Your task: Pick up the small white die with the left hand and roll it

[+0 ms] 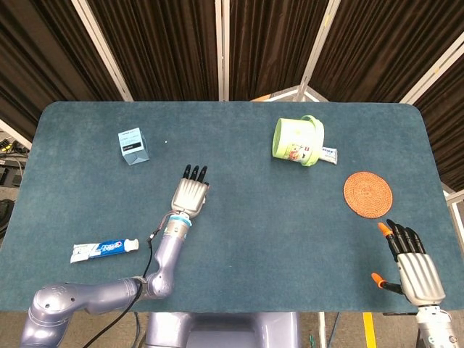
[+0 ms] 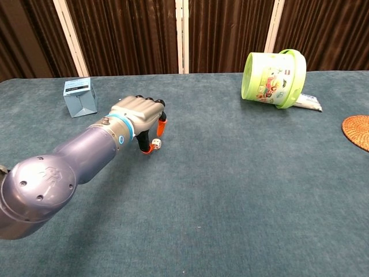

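Observation:
The small white die lies on the blue table, seen only in the chest view. My left hand hovers palm down right over it; the orange thumb tip sits just left of the die and a finger hangs above it. The fingers are apart and I see no grip on the die. In the head view the left hand covers the die. My right hand is held open above the table's near right corner, holding nothing.
A green bucket lies on its side at the back right, with a tube behind it. An orange coaster sits at the right. A blue box stands back left, and a toothpaste tube lies near left.

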`<state>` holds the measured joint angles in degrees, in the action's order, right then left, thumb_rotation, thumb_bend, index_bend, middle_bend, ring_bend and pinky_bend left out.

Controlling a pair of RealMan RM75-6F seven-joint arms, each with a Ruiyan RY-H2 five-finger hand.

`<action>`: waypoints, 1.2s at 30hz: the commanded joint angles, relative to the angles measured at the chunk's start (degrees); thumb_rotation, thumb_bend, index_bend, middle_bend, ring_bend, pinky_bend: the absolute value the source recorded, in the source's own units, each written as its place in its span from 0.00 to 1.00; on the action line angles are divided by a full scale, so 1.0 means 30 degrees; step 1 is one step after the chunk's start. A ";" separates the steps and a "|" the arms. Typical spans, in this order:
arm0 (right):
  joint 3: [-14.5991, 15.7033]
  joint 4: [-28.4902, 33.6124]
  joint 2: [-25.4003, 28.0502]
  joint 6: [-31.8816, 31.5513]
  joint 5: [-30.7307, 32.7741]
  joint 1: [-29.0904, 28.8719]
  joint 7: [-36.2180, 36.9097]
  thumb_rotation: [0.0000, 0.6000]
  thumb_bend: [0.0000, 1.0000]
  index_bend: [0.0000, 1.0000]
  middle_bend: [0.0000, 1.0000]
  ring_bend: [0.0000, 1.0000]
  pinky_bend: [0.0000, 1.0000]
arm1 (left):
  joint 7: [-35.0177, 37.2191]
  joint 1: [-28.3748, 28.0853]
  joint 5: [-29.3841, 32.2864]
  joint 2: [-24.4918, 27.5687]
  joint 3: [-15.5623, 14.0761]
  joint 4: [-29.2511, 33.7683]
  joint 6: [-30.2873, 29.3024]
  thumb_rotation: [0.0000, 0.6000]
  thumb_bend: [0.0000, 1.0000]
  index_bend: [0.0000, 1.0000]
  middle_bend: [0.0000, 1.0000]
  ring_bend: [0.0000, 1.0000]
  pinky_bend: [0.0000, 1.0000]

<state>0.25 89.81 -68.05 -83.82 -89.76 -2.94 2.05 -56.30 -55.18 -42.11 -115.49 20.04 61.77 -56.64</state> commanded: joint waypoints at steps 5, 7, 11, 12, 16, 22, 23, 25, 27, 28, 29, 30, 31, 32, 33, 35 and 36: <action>0.0031 0.0029 0.0018 -0.0094 -0.0117 0.0016 0.0052 1.00 0.07 0.00 0.00 0.00 0.00 | 0.0012 -0.0255 0.0296 -0.0199 -0.0176 -0.0451 0.0112 1.00 0.45 0.49 0.00 0.00 0.00; 0.0043 0.0035 0.0030 -0.0124 -0.0155 0.0024 0.0078 1.00 0.07 0.00 0.00 0.00 0.00 | 0.0025 -0.0297 0.0299 -0.0211 -0.0266 -0.0521 0.0141 1.00 0.47 0.53 0.00 0.00 0.00; 0.0055 0.0076 0.0054 -0.0203 -0.0225 0.0042 0.0184 1.00 0.07 0.00 0.00 0.00 0.00 | 0.0309 -0.0277 0.0174 -0.0125 -0.0393 -0.0454 0.0078 1.00 0.48 0.58 0.00 0.00 0.00; 0.0056 0.0078 0.0057 -0.0227 -0.0241 0.0048 0.0210 1.00 0.07 0.00 0.00 0.00 0.00 | 0.0373 -0.0257 0.0137 -0.0085 -0.0415 -0.0404 0.0047 1.00 0.48 0.58 0.00 0.00 0.00; 0.0091 0.0053 0.0066 -0.0310 -0.0325 0.0082 0.0205 1.00 0.07 0.00 0.00 0.00 0.00 | 0.0811 -0.0048 -0.0190 0.0425 -0.0439 0.0370 -0.0364 1.00 0.48 0.57 0.00 0.00 0.00; 0.0179 0.0095 0.0031 -0.0515 -0.0571 0.0154 0.0015 1.00 0.07 0.00 0.00 0.00 0.00 | 0.1428 0.0439 -0.1314 0.2240 -0.0253 0.3489 -0.1754 1.00 0.48 0.56 0.00 0.00 0.00; 0.0191 0.0106 0.0028 -0.0572 -0.0617 0.0174 0.0000 1.00 0.07 0.00 0.00 0.00 0.00 | 0.1471 0.0541 -0.1558 0.2688 -0.0240 0.4282 -0.2017 1.00 0.48 0.56 0.00 0.00 0.00; 0.0208 0.0133 0.0021 -0.0664 -0.0696 0.0204 -0.0025 1.00 0.07 0.00 0.00 0.00 0.00 | 0.1521 0.0661 -0.2063 0.3393 -0.0186 0.5550 -0.2469 1.00 0.48 0.56 0.00 0.00 0.00; 0.0257 0.0164 0.0017 -0.0778 -0.0820 0.0251 -0.0097 1.00 0.07 0.00 0.00 0.00 0.00 | 0.1544 0.0866 -0.2635 0.4291 -0.0254 0.7211 -0.2897 1.00 0.48 0.56 0.00 0.00 0.00; 0.0281 0.0165 0.0012 -0.0818 -0.0874 0.0268 -0.0120 1.00 0.07 0.00 0.00 0.00 0.00 | 0.1513 0.0946 -0.2769 0.4605 -0.0306 0.7776 -0.3019 1.00 0.48 0.56 0.00 0.00 0.00; 0.0321 0.0172 0.0006 -0.0890 -0.0967 0.0299 -0.0163 1.00 0.07 0.00 0.00 0.00 0.00 | 0.1442 0.1048 -0.3031 0.5072 -0.0395 0.8627 -0.3214 1.00 0.48 0.56 0.00 0.00 0.00; 0.0345 0.0167 0.0003 -0.0937 -0.1016 0.0323 -0.0204 1.00 0.07 0.00 0.00 0.00 0.00 | 0.1370 0.1116 -0.3220 0.5371 -0.0467 0.9183 -0.3367 1.00 0.48 0.56 0.00 0.00 0.00; 0.0374 0.0162 -0.0011 -0.1014 -0.1084 0.0360 -0.0277 1.00 0.07 0.00 0.00 0.00 0.00 | 0.1273 0.1228 -0.3467 0.5775 -0.0580 0.9951 -0.3603 1.00 0.48 0.55 0.00 0.00 0.00; 0.0388 0.0174 -0.0025 -0.1097 -0.1137 0.0398 -0.0334 1.00 0.07 0.00 0.00 0.00 0.00 | 0.1196 0.1344 -0.3689 0.6138 -0.0695 1.0652 -0.3832 1.00 0.48 0.55 0.00 0.00 0.00; 0.0396 0.0185 -0.0033 -0.1153 -0.1167 0.0424 -0.0354 1.00 0.07 0.00 0.00 0.00 0.00 | 0.1145 0.1426 -0.3828 0.6368 -0.0782 1.1084 -0.3982 1.00 0.47 0.55 0.00 0.00 0.00; 0.0425 0.0216 -0.0038 -0.1332 -0.1278 0.0504 -0.0428 1.00 0.07 0.00 0.00 0.00 0.00 | 0.0939 0.1656 -0.4231 0.7045 -0.1044 1.2252 -0.4418 1.00 0.46 0.53 0.00 0.00 0.00; 0.0438 0.0228 -0.0030 -0.1402 -0.1327 0.0534 -0.0451 1.00 0.07 0.00 0.00 0.00 0.00 | 0.0878 0.1734 -0.4314 0.7252 -0.1132 1.2583 -0.4534 1.00 0.44 0.50 0.00 0.00 0.00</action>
<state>1.51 90.46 -68.14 -87.91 -93.64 -1.42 0.78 -52.87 -51.24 -52.99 -96.75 17.81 95.72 -68.11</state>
